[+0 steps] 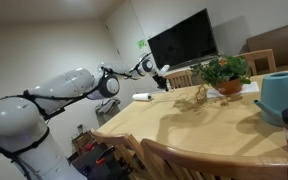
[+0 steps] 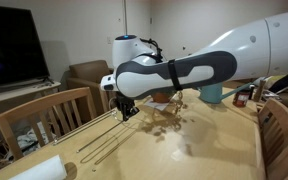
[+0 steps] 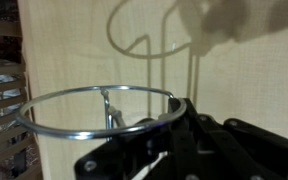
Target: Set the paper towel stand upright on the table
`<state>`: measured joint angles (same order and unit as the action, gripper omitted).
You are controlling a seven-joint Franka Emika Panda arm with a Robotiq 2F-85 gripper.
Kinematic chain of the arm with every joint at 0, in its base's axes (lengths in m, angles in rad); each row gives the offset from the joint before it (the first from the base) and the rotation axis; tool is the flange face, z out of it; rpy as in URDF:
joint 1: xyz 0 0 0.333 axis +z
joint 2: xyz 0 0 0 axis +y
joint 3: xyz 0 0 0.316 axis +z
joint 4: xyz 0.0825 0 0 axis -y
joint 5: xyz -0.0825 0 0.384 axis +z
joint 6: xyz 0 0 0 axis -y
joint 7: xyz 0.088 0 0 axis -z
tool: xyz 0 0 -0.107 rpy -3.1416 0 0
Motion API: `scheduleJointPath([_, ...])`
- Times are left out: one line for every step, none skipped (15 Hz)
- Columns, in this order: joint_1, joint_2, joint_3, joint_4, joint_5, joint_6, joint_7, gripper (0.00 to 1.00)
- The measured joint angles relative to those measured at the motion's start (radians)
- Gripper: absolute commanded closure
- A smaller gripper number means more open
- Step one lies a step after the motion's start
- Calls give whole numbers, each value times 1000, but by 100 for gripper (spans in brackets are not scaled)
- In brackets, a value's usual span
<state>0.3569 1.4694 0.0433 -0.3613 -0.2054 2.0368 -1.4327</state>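
Though not yet upright, raised at ring end: paper towel stand (image 3: 106, 108) caught at rim of its ring base by gripper (image 3: 169, 120), jaws closed tight on the wire. Wrist view: ring as wide silver oval above table (image 3: 74, 50), slim post crossing inside it, shadow of loop + posts on tan top beyond.

In an exterior view, paper towel stand (image 2: 104, 137) as thin rods slanting from gripper (image 2: 127, 110) down along table (image 2: 214, 145), low over top, far from vertical; cannot tell if far ends touch. Just past gripper on same top: dry gold-brown trailing vines of potted plant, apart from stand. Farther along: teal container (image 2: 212, 93). Wooden chair (image 2: 54, 115) beside table, dark TV (image 2: 6, 45) at wall behind.

In an exterior view from behind arm: gripper (image 1: 162, 76) over far end of table (image 1: 184, 125), stand too thin to make out there. White paper towel roll (image 1: 142, 97) near that end, dry trailing vines (image 1: 199, 95) next, then potted plant (image 1: 224, 72), teal container (image 1: 281, 95) nearest camera. TV (image 1: 182, 42) behind plant.
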Motion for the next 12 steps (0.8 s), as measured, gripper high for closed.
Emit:
scheduleJointPath([-5, -3, 2, 0, 11, 22, -1, 98])
scheduleJointPath([-12, -4, 7, 0, 27, 48, -14, 98])
scheduleJointPath([-24, -4, 23, -1, 49, 76, -41, 98])
scheduleJointPath([-38, -4, 47, -3, 77, 102, -83, 98])
scheduleJointPath([-55, -3, 75, -6, 107, 121, -129, 98])
scheduleJointPath([-73, -3, 106, -8, 139, 129, -182, 98])
scheduleJointPath([-92, -3, 138, -12, 173, 130, -240, 98])
scheduleJointPath([-109, -1, 169, -17, 206, 130, -296, 98])
scheduleJointPath([-125, 1, 198, -20, 241, 130, -351, 98])
scheduleJointPath([-142, 5, 231, -26, 270, 128, -406, 98])
scheduleJointPath([-158, 8, 265, -34, 294, 124, -458, 98])
scheduleJointPath([-172, 11, 295, -45, 317, 114, -503, 98])
